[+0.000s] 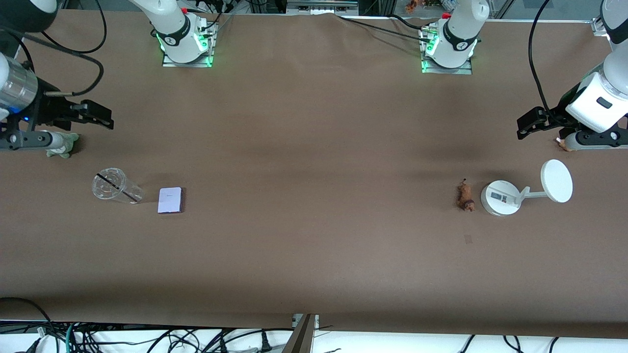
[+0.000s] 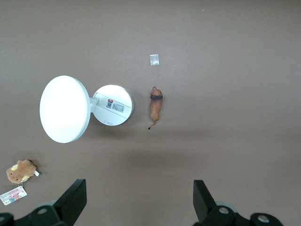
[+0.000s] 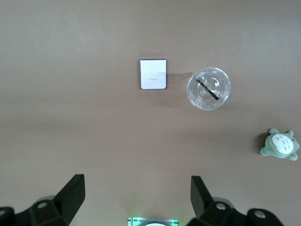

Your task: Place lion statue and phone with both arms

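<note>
Both arms wait high at the table's ends, the left gripper [image 2: 136,200] wide open and empty, the right gripper [image 3: 136,197] wide open and empty too.

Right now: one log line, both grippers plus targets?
left gripper: open, over table by brown plush | right gripper: open, empty | lion statue: on table | phone: flat, untouched

From my right wrist camera I look straight down on the brown table [image 3: 70,132]. The phone [image 3: 153,74] lies flat, pale lavender with dark edges. Just beside it stands a clear plastic cup [image 3: 209,88] with a black straw [image 3: 207,89] across its mouth. A grey-green plush toy [image 3: 281,144] sits apart from both. My right gripper [image 3: 136,195] hangs with fingers spread wide.
</note>
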